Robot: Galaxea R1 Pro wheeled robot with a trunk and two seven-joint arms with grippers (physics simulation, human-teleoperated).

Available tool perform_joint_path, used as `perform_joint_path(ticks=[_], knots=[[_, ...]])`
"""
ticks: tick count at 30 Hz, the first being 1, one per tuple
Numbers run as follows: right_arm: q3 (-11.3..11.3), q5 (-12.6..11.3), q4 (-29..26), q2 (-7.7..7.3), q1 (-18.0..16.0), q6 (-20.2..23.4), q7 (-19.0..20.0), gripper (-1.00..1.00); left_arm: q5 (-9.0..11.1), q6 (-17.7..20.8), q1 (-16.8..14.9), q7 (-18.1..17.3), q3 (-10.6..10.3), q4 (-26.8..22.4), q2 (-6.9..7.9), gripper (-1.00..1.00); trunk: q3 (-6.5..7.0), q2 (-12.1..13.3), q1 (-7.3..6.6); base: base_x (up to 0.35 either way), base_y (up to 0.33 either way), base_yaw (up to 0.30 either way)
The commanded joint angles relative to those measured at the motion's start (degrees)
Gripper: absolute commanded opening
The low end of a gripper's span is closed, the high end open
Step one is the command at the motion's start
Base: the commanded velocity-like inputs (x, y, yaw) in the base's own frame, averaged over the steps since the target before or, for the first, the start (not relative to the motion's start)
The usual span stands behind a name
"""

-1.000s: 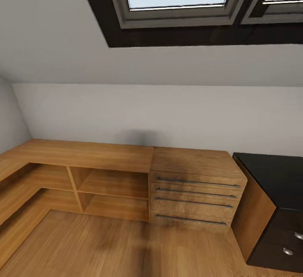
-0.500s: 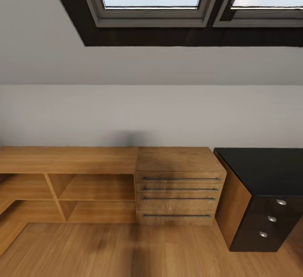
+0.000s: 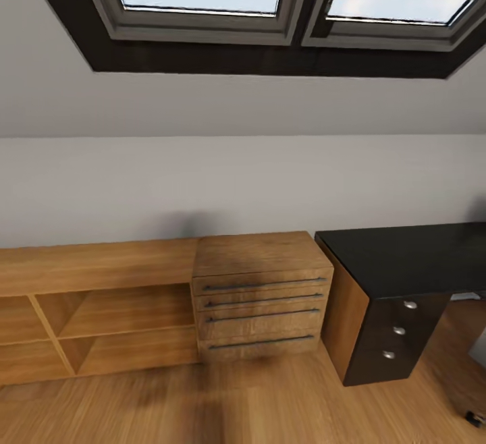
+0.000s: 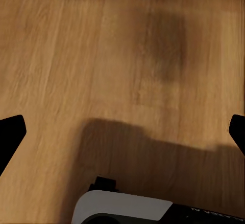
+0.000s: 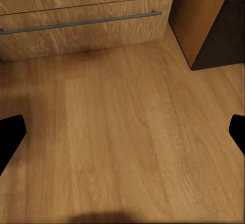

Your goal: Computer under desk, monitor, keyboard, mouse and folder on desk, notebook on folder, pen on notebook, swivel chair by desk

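While you are in transit, with none of the small task items in the head view, read the room from nine o'clock round to three. At nine sits the open wooden shelving (image 3: 88, 309), low against the wall. Near six stands the drawer chest (image 3: 260, 295), touching the shelving's end. At about four o'clock is the black desk (image 3: 405, 255), its top bare where visible, so the monitor, keyboard and the rest presumably lie further along it, out of view. The left gripper (image 4: 122, 132) hangs over plain floor (image 4: 102, 55), fingers spread wide and carrying nothing; the right gripper (image 5: 122, 132) is likewise spread and unloaded, pointing at the floor before the chest's lowest drawer, sensible for travelling. A dark caster-like shape shows at the lower right; whether it is the chair, you cannot tell.
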Motion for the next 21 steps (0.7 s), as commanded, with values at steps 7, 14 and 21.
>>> perform_joint_path(ticks=[7,14,21], knots=[[0.0,2.1,0.1,0.0,-0.1,0.0,-0.2,1.0,0.2,-0.1,0.0,0.0,-0.1,0.0,-0.02,1.0,-0.07,0.0,0.0,0.0,0.0,-0.259],[0.0,2.1,0.1,-0.01,-0.1,0.0,-0.2,1.0,0.1,-0.1,0.0,0.0,-0.1,0.0,-0.02,1.0,-0.07,0.0,0.0,0.0,0.0,-0.259],[0.0,2.1,0.1,-0.01,-0.1,0.0,-0.3,1.0,0.1,-0.1,0.0,0.0,-0.1,0.0,-0.02,1.0,-0.07,0.0,0.0,0.0,0.0,-0.259]])
